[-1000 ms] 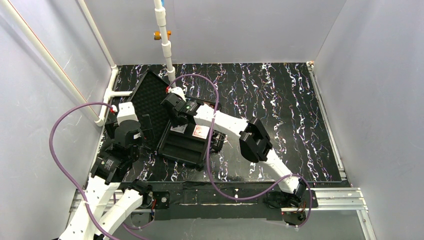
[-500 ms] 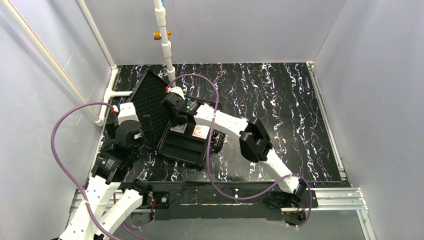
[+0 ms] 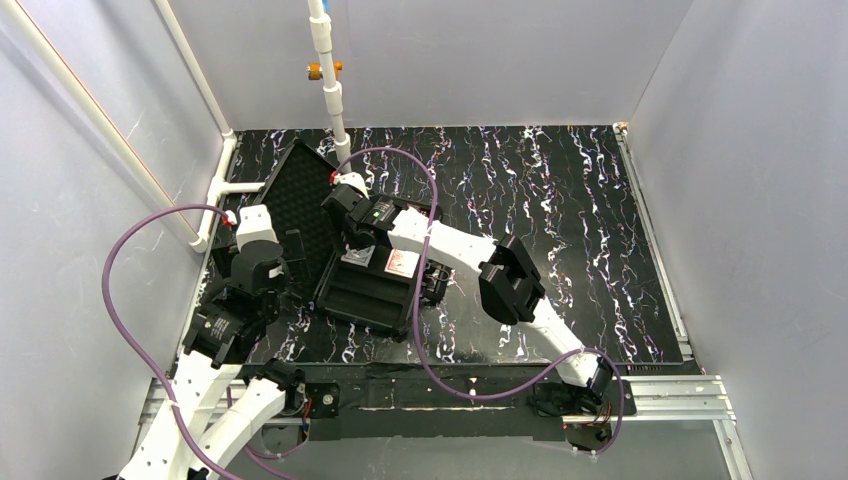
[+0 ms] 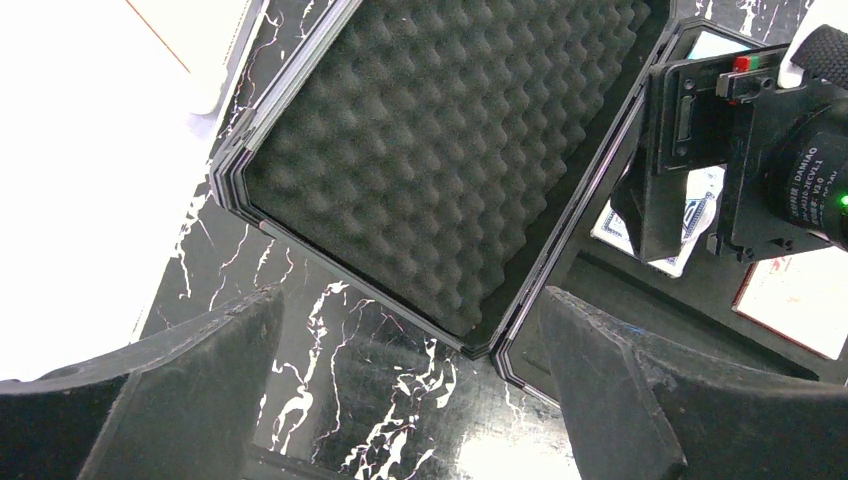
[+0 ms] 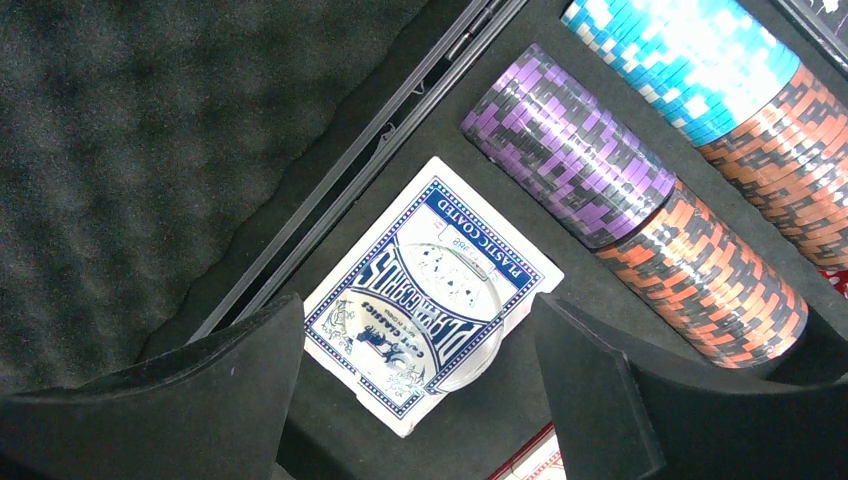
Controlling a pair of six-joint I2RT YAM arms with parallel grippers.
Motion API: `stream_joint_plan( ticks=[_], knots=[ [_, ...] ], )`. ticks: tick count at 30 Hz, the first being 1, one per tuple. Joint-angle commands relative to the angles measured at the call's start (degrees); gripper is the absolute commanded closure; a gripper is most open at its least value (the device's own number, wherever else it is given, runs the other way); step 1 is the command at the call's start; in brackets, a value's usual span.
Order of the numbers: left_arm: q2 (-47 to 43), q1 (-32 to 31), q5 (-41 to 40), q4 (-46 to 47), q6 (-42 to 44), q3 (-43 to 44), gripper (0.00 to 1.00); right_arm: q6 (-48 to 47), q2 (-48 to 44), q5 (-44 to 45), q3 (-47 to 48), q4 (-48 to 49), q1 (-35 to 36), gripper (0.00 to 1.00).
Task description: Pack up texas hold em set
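The black case lies open on the table, its foam-lined lid laid back to the left. In the right wrist view the tray holds a purple chip stack, a teal stack, brown stacks and a blue card deck with a clear round disc lying on it. My right gripper is open and empty, hovering over the blue deck. A red deck lies beside it. My left gripper is open and empty above the table, by the near corner of the lid.
A white pipe rises at the back left, close to the lid. Grey walls enclose the marbled black table on three sides. The right arm stretches across the case, and its purple cable arcs over it.
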Motion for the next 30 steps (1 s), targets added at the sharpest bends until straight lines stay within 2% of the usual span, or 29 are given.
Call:
stream_joint_plan(
  ticks=[1, 4, 18, 30],
  knots=[
    [0.04, -0.05, -1.19, 0.76, 0.3, -0.33, 0.02, -1.4, -3.44, 0.62, 0.8, 1.75, -0.1, 0.08],
    [0.04, -0.08, -1.15, 0.76, 0.31, -0.33, 0.02, -2.87, -6.07, 1.81, 0.93, 1.39, -0.1, 0.02],
    [-0.13, -0.05, -0.19, 0.76, 0.39, -0.31, 0.02, -8.53, -26.15, 13.46, -13.88, 0.2, -2.98, 0.02],
    [0.57, -0.08, 1.49, 0.76, 0.3, -0.14, 0.02, -2.29, -39.0, 13.92, -32.22, -1.67, -8.53, 0.02]
  ],
)
